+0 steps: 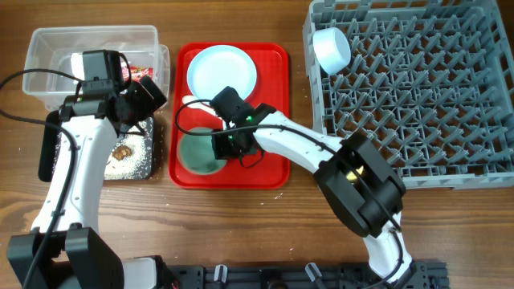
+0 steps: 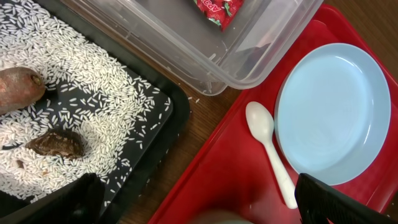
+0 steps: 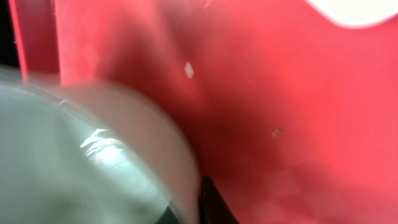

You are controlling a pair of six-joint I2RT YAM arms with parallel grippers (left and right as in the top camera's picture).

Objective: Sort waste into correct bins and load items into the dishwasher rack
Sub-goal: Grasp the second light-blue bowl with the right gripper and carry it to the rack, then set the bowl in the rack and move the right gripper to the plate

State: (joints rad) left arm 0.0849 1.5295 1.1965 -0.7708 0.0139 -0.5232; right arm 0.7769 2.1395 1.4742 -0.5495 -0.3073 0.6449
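Step in hand: loading dishes, with the right arm on the mint bowl (image 1: 201,152). The bowl sits at the near-left of the red tray (image 1: 273,172), and the right gripper (image 1: 229,143) is down at its right rim. The right wrist view is blurred: bowl wall close on the left, one dark finger (image 3: 211,200) just beside it. I cannot tell whether the jaws are clamped on the rim or only near it.

The left gripper (image 1: 148,95) hangs between the clear tub (image 1: 48,40) and the black tray (image 1: 50,152). Its jaws are wide and it carries nothing.

Waste looks sorted:
- The red wrapper (image 2: 219,11) is in the tub.
- The root (image 2: 18,87), brown lump (image 2: 57,143) and rice (image 2: 106,93) are in the black tray.

One white bowl (image 1: 331,48) is already in the rack (image 1: 418,104), at its far-left corner. The plate (image 1: 222,71) and spoon (image 2: 270,146) are still on the red tray, the spoon just beside the plate's left edge. A yellow cup partly shows under the right arm, in the rack's near-left corner.

Next move, as I judge it: get a firm pinch on the mint bowl's rim, lift it clear of the tray lip, carry it right and set it between the pegs away from the white bowl. A thin, smooth rim may slip or tilt. The plate and spoon come after.
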